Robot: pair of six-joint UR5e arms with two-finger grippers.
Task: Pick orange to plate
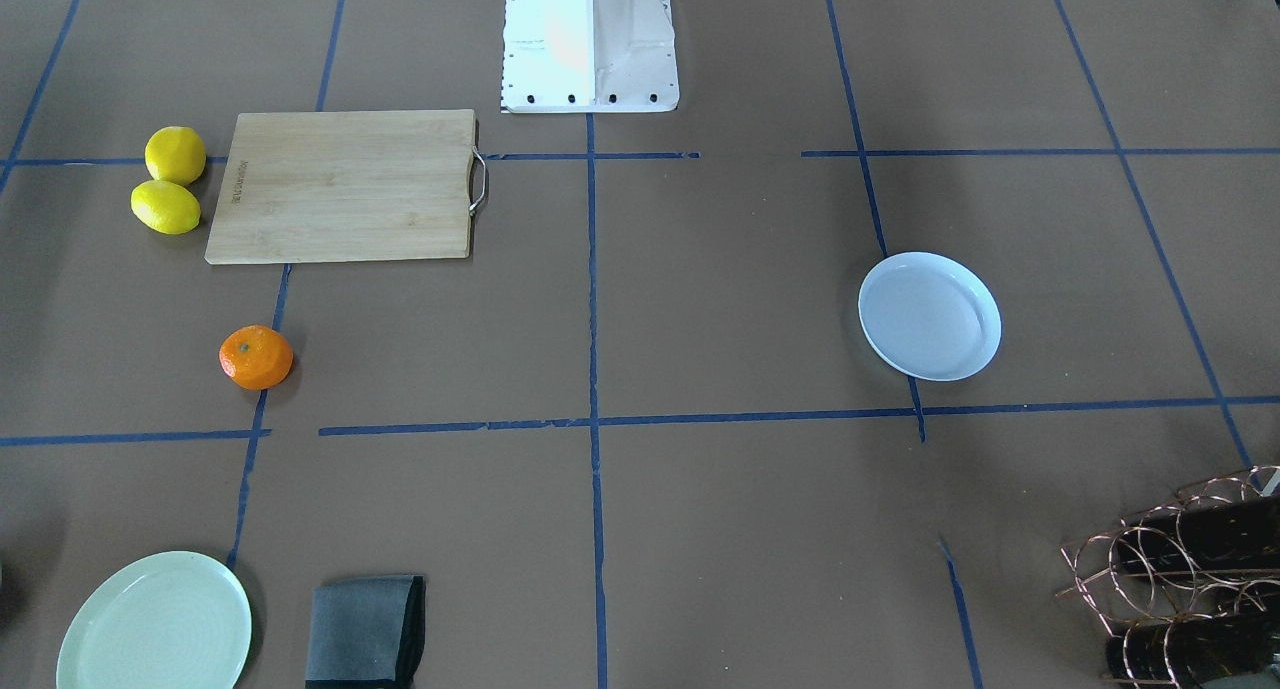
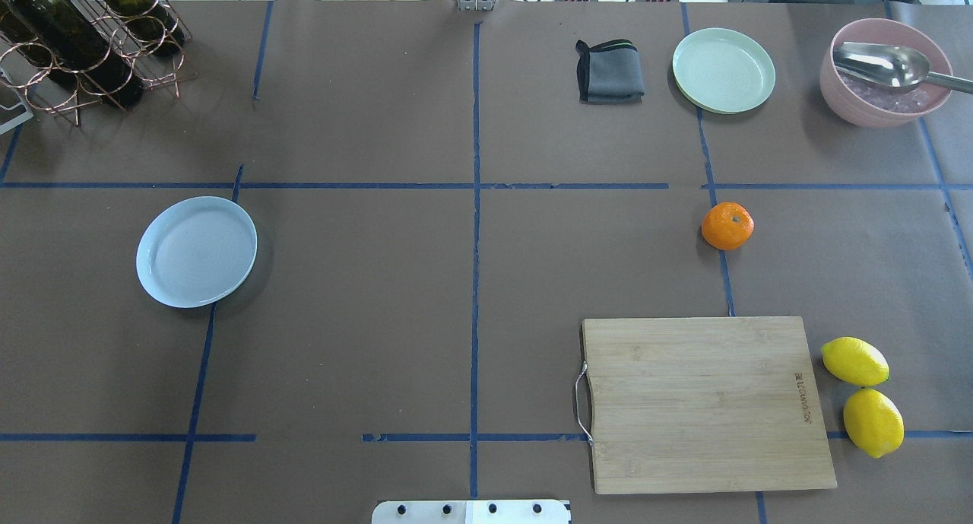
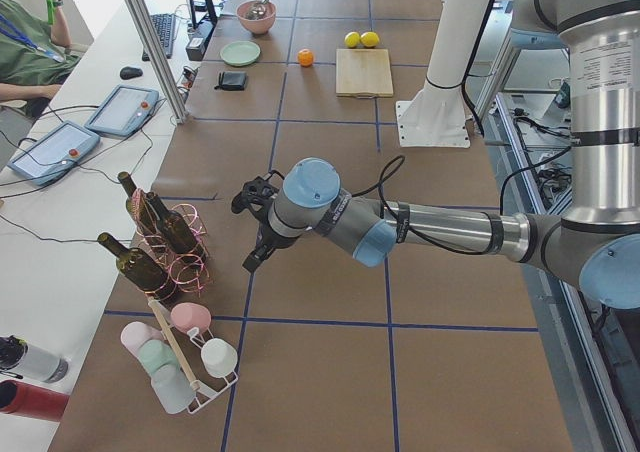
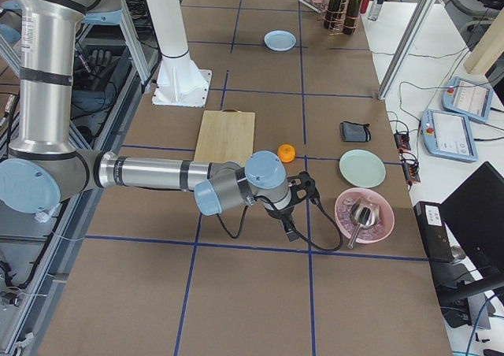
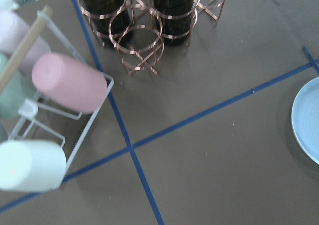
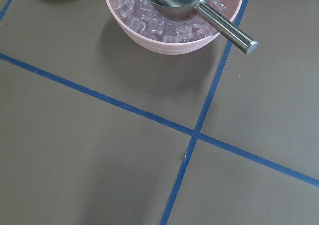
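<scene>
The orange (image 2: 727, 225) rests on the brown table on my right side, just beyond the cutting board; it also shows as the orange (image 1: 256, 357) and the orange (image 4: 287, 153). The pale blue plate (image 2: 196, 251) lies empty on my left side, and its edge shows as the plate (image 5: 309, 120) in the left wrist view. My left gripper (image 3: 255, 257) hovers near the wine rack, far from the orange. My right gripper (image 4: 290, 231) hangs beside the pink bowl, a short way from the orange. Both show only in the side views, so I cannot tell whether either is open or shut.
A wooden cutting board (image 2: 703, 402) lies with two lemons (image 2: 863, 395) to its right. A green plate (image 2: 724, 70), a folded grey cloth (image 2: 610, 71) and a pink bowl (image 2: 882, 75) holding ice and a metal scoop stand at the far right. A copper wine rack (image 2: 83, 37) stands far left, with a cup rack (image 5: 50, 115) near it.
</scene>
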